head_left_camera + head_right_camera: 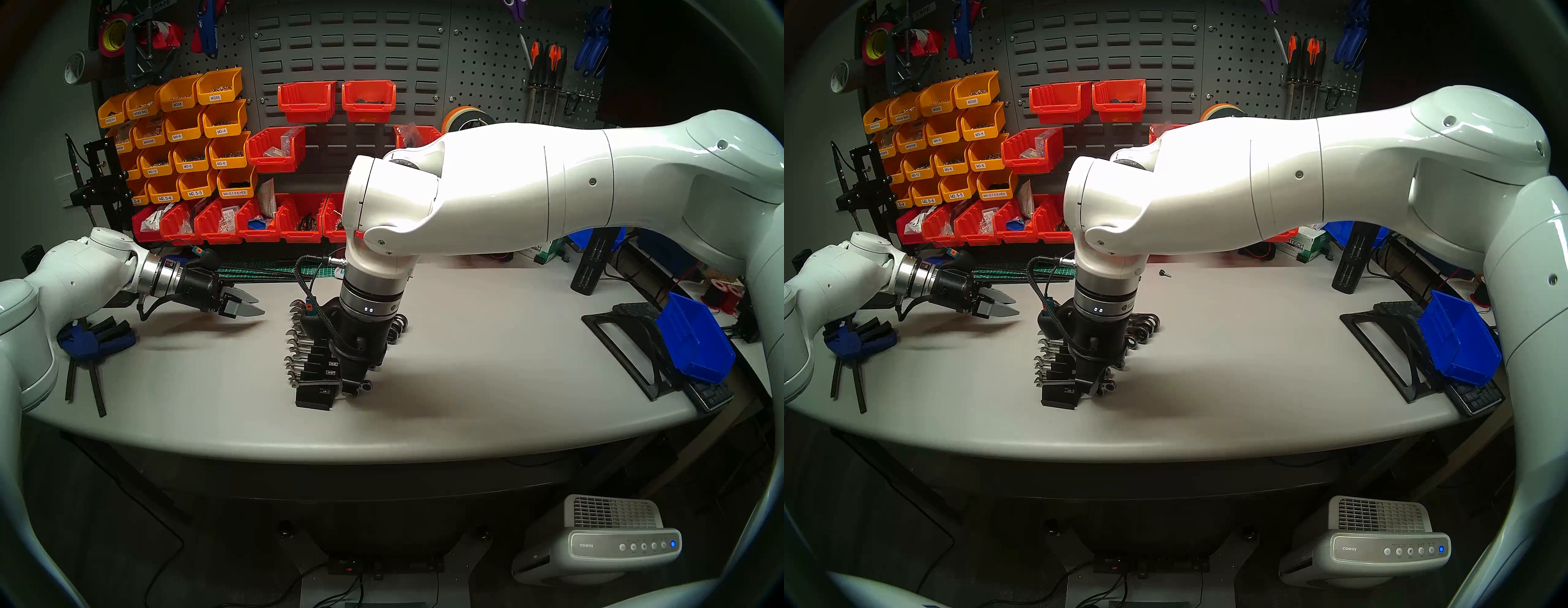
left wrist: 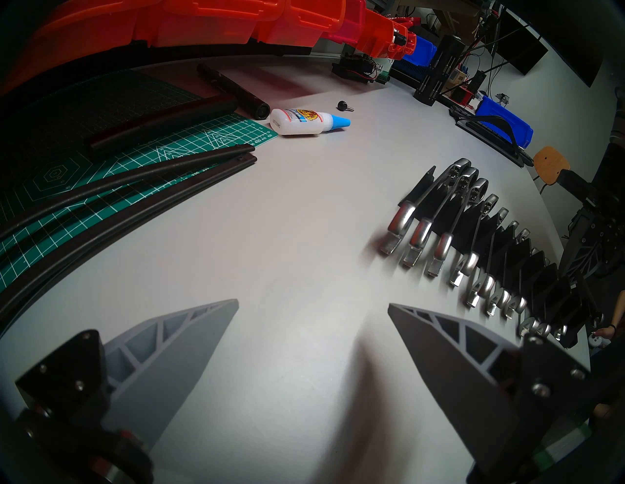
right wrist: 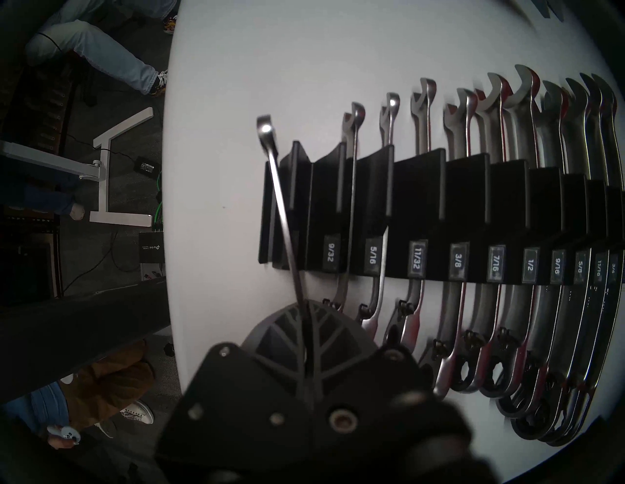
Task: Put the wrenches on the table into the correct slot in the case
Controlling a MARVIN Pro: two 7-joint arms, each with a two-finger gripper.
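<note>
The right end effector (image 3: 306,324) is clamped on the slim wrench (image 3: 282,216), slanting over the case's (image 3: 419,216) six-o'clock end slot on the bench (image 1: 466,382), while the left end effector (image 2: 313,304) gapes empty.

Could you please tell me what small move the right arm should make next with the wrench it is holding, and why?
Probably ease the wrench straight down into the end groove of the case. The right gripper is shut on its shaft, which lies slanted over the last slot beside the 9/32 label, the one slot without a wrench. It looks not yet seated.
</note>
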